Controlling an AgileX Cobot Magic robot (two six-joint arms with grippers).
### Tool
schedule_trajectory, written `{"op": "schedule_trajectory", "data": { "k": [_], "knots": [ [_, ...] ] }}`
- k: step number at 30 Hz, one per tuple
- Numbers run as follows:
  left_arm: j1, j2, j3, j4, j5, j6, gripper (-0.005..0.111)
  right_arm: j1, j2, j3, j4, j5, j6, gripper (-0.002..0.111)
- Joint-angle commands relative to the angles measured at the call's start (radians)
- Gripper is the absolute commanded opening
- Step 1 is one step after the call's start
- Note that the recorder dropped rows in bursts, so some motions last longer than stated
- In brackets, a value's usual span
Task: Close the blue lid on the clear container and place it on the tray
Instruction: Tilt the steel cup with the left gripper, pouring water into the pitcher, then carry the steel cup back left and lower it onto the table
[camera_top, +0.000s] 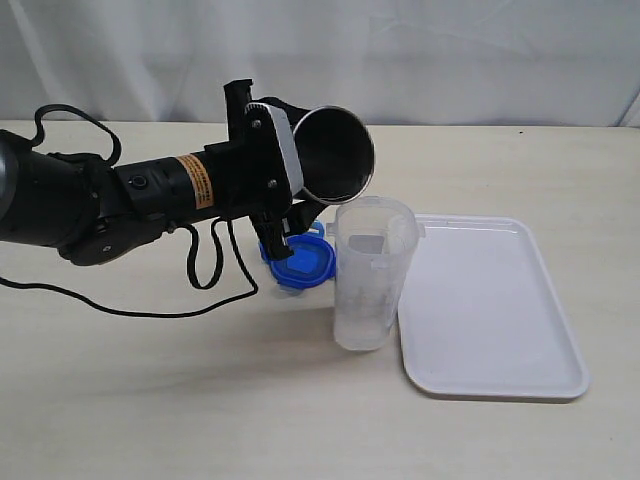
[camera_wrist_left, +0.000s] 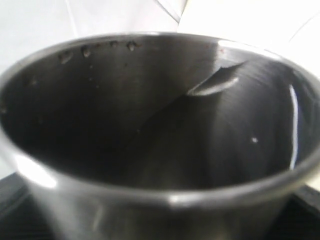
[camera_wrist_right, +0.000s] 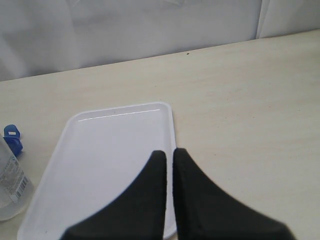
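The clear container (camera_top: 370, 275) stands upright and uncovered on the table, just left of the white tray (camera_top: 490, 310). The blue lid (camera_top: 300, 265) lies flat on the table behind and left of it. My left gripper (camera_top: 303, 180) is shut on a shiny steel cup (camera_top: 335, 150), holding it tipped on its side above and left of the container's mouth. That cup (camera_wrist_left: 160, 125) fills the left wrist view, and its inside is dark. My right gripper (camera_wrist_right: 169, 154) is shut on nothing, hovering over the tray (camera_wrist_right: 110, 150) near its edge; the exterior view does not show it.
A black cable (camera_top: 215, 285) loops on the table under the left arm. In the right wrist view the container (camera_wrist_right: 10, 185) and a bit of the lid (camera_wrist_right: 12, 135) sit at the frame's edge. A white curtain backs the table.
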Motion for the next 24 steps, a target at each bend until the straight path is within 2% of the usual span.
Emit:
{"op": "schedule_trajectory", "data": {
  "k": [1,7,18,24],
  "knots": [
    [0.0,-0.019,-0.019,-0.023,-0.082,0.045,0.0,-0.001,-0.005,0.002,0.0,-0.004,0.001,0.005],
    [0.0,-0.019,-0.019,-0.025,-0.082,0.118,0.0,-0.001,-0.005,0.002,0.0,-0.004,0.001,0.005],
    [0.0,-0.019,-0.019,-0.025,-0.084,0.148,0.0,-0.001,-0.005,0.002,0.0,-0.004,0.001,0.005],
    [0.0,-0.019,-0.019,-0.027,-0.085,-0.094,0.0,-0.001,-0.005,0.002,0.0,-0.004,0.001,0.005]
  ]
}}
